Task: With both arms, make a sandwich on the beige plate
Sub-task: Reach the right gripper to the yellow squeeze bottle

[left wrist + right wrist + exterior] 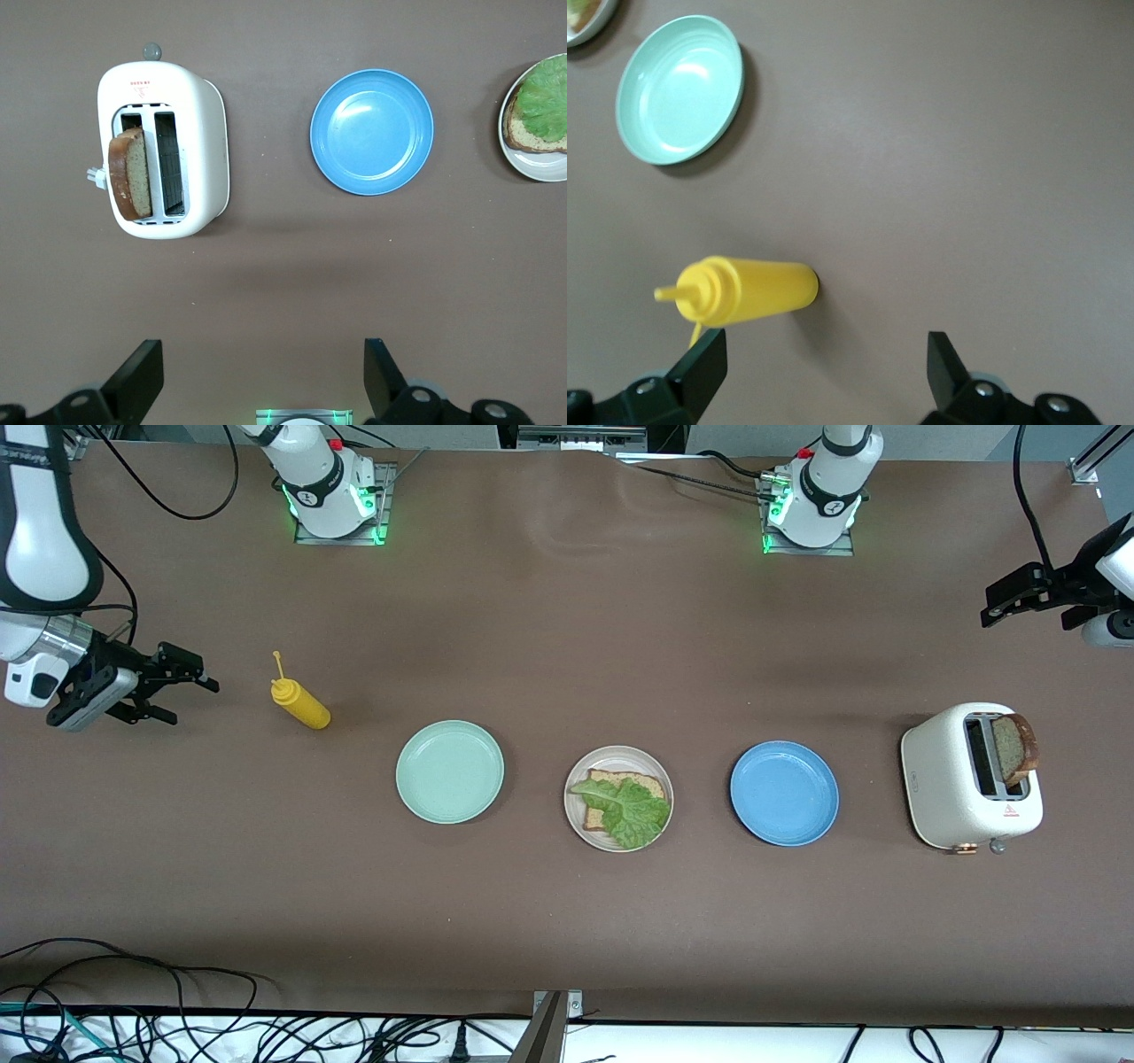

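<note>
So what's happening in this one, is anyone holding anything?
Nothing is held. The beige plate carries one bread slice with a lettuce leaf on top; the second slice sticks up from the toaster. The left gripper hangs open over the table's toaster end, the right gripper open beside the mustard bottle. Mint and blue plates flank the beige one.

Small red mark on toaster (970,779), seemingly illegible

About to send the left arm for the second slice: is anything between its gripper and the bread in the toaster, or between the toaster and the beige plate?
Nothing blocks the open left gripper from the bread slice in the toaster. The blue plate lies between toaster and beige plate; it is low.
</note>
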